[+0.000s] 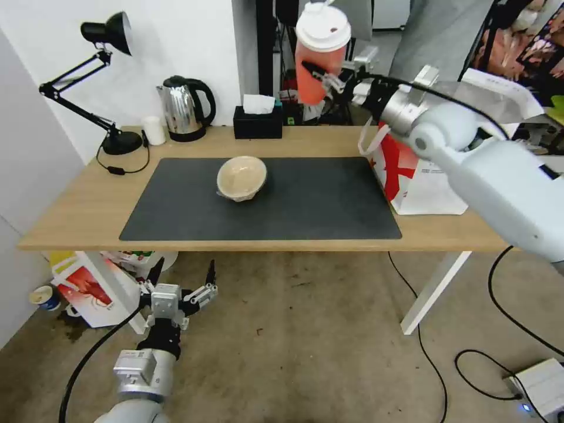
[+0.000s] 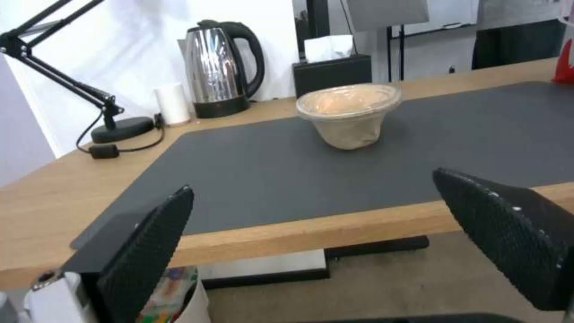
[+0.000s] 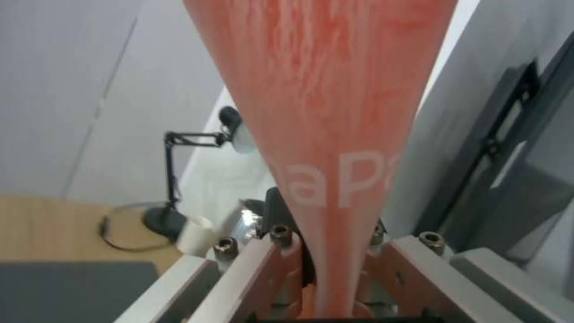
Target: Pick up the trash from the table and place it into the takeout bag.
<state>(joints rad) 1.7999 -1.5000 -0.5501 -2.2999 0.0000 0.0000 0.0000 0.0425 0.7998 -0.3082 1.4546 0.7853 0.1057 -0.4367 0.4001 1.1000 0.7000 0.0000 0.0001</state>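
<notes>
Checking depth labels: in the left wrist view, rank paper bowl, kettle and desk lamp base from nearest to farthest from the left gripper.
From the left gripper, before the table's front edge:
1. Beige paper bowl, on the mat.
2. Kettle, at the back edge.
3. Desk lamp base, back corner; too close to the kettle to call.

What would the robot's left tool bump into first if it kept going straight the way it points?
Probably the beige paper bowl: the open left tool sits before the light-wood table, higher than its top, aimed across the dark grey mat toward the bowl. Depth is unclear.

Your right arm hides most of the takeout bag (image 1: 424,185); the red cup (image 3: 335,112) runs past the wrist frame's top, its lettering cut short.
</notes>
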